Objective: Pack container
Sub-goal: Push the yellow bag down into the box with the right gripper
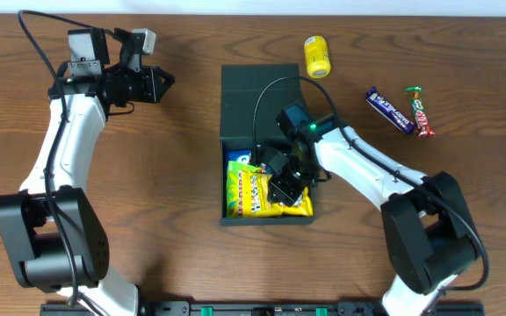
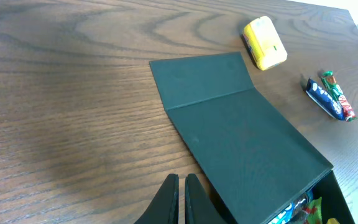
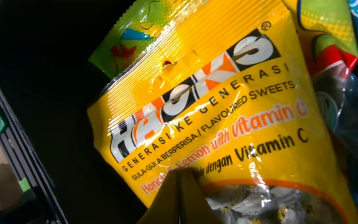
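Observation:
The container is a dark green-black box in the middle of the table, with its flap lid laid open towards the far side. Inside lie a yellow Hacks sweets bag, a yellow-green packet and a blue packet. My right gripper reaches down into the box. Its jaws are shut, and its tips rest against the yellow bag without pinching it. My left gripper hovers over bare wood at the far left, shut and empty, just left of the lid.
Outside the box, a yellow packet lies behind the lid. A dark blue bar and a red-green bar lie to the right. The right arm's cable loops over the box.

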### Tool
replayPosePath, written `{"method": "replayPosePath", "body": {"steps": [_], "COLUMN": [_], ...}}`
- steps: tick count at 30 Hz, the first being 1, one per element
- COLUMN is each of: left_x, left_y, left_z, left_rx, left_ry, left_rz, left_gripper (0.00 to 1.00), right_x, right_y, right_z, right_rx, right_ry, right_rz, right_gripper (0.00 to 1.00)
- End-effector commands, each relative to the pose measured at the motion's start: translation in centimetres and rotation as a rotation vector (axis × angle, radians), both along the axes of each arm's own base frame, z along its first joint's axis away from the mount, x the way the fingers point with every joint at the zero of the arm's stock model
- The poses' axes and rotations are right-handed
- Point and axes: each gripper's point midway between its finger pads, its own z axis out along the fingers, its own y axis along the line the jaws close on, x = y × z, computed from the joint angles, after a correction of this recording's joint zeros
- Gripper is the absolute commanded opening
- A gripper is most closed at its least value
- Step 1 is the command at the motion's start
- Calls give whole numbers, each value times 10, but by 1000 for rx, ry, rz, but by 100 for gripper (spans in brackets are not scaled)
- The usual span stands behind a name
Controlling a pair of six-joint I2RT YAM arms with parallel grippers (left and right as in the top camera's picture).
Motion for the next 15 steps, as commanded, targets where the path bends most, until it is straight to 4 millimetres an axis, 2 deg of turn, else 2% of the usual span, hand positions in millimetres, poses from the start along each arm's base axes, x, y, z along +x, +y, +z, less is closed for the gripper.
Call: {"method": "replayPosePath", "body": {"steps": [1,5,11,13,15], "left_x": [4,5,5,5,4], "left_y": [2,3,4,4,4], "left_z": [14,14,13,13,12], "left_rx": [19,26,33,33,33], "left_ry": [-48,-47,-46,-46,-43], "left_rz": [-9,-3,2,2,2], "left_gripper": [6,7,7,7,7], "right_x": [-6,1,24,29,31], "right_y": [-7,-3,13,14,7], "right_z": [-12,6,51,56,53], "right_rx": [-52,-50,29,28,-16], "right_ry": [27,28,-37,-60,-73], "right_rz": [22,19,40,39,34], "right_gripper": [1,1,1,1,1]}}
